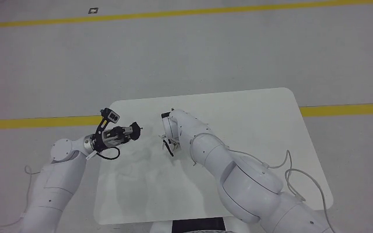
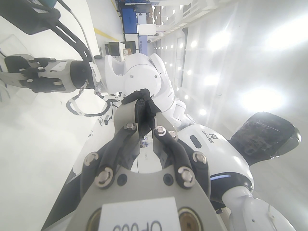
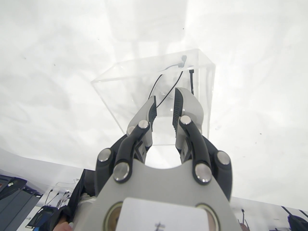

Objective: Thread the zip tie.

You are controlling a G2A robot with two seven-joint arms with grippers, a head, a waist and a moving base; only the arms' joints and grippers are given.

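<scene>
1. Right claw (image 3: 166,99): open, with a clear gap between the two fingers (image 3: 177,106), holding nothing.
2. Hangs tip-down over a clear box (image 3: 110,97) on the table (image 1: 262,116).
3. Ties (image 3: 184,58) inside that box, thin and black, just past the claw's tips.
4. Long way of the ties: running away from the claw, about in line with the fingers, not across them. Heads at the far end.
5. One thin tie in the gap between the fingers, close to one pad. Touching or not: cannot tell.
6. A second tie (image 3: 191,73) just beside the other finger, outside the gap.
7. Left claw (image 2: 144,97): closed, pads pressed together, turned sideways and well apart from the box. Something dark at its tips; a tie or not, cannot tell.
8. Nearer arm by far: the right one. Likely next: shut the right claw on the thin tie in the gap, partway along the strap.
9. Worth watching: a thin strap lying in line with the fingers, so easy to let slip. Two ties close together, so easy to pinch both.
</scene>
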